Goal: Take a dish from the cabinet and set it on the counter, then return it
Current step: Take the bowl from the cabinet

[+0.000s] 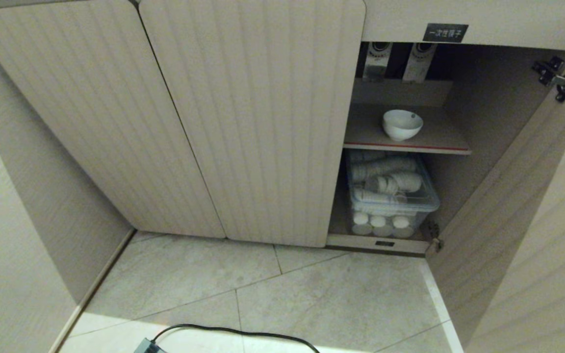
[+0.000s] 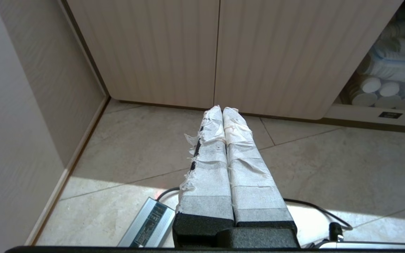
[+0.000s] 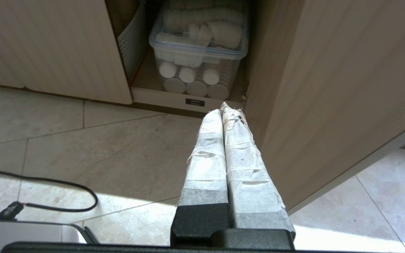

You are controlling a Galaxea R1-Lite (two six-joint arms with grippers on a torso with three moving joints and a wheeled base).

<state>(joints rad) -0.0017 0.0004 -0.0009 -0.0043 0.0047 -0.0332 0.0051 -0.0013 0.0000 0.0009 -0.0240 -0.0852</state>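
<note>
Small white glossy round bowl [image 1: 402, 124] on red-edged shelf, frame's upper right, inside open beige ribbed cabinet [image 1: 253, 122]. Untouched; all steps remain. Left gripper [image 2: 222, 109], right gripper [image 3: 224, 107] clenched, empty.

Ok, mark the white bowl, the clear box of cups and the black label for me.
white bowl [image 1: 402, 124], head view, on its outer wall.
clear box of cups [image 3: 195, 52], right wrist view, on its front wall.
black label [image 1: 445, 33], head view, on its middle.
</note>
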